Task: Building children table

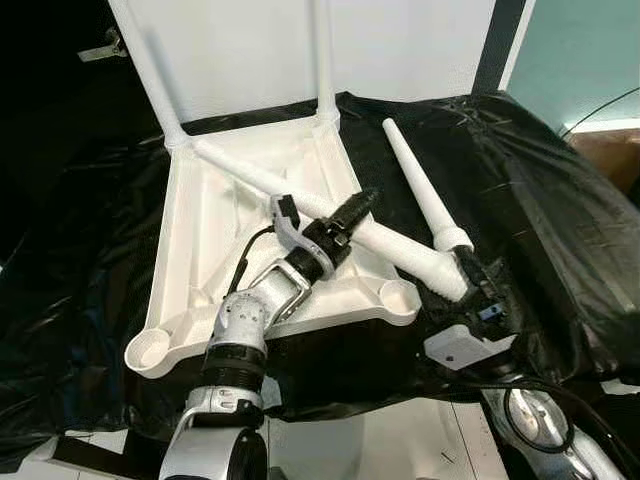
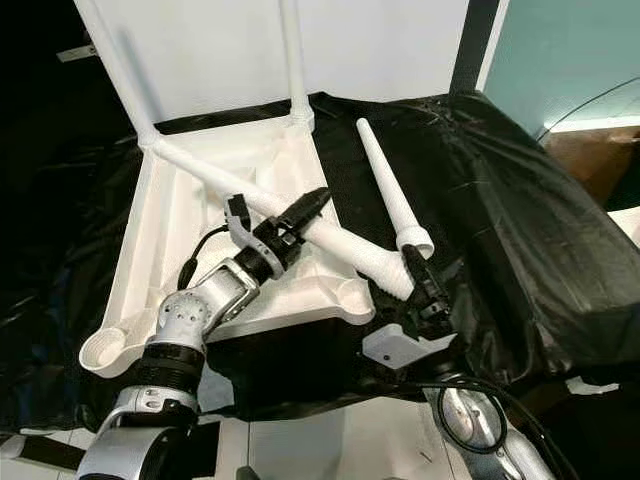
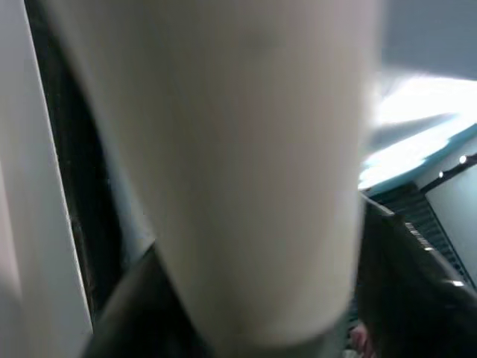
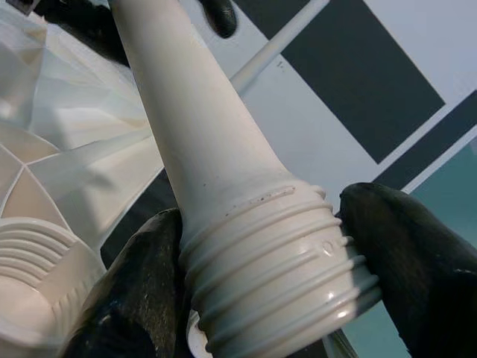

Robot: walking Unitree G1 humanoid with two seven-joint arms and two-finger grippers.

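Table leg (image 1: 330,211) held by both grippers, left gripper (image 1: 352,212) and right gripper (image 1: 470,272), bears no writing.

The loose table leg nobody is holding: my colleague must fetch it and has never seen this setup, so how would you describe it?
Find the upturned white tabletop on the black sheet. Just off its right edge, a tapered white leg lies alone on the sheet, thin end pointing away from the robot. Unlike the two legs standing in the far sockets and the leg held across the tabletop by both grippers, nothing holds it.
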